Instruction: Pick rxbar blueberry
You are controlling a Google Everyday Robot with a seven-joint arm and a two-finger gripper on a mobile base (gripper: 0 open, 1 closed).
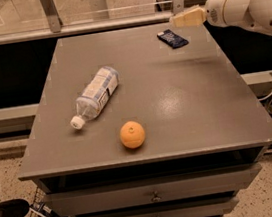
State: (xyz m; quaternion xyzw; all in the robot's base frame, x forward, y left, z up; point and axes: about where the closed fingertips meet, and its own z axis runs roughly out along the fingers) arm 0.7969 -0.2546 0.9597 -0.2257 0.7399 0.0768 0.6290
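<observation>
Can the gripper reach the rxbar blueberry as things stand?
Probably yes. The gripper hovers close by the rxbar blueberry near the far edge of the table, with nothing between them. The water bottle and orange lie well away, nearer the front left.

Right edge cuts off the arm (258,5); its tool (183,19) hangs near the table's (201,106) far right corner, beside the snack bar (172,39). Print on the snack bar and the bottle (95,94) label are too small to read.
</observation>
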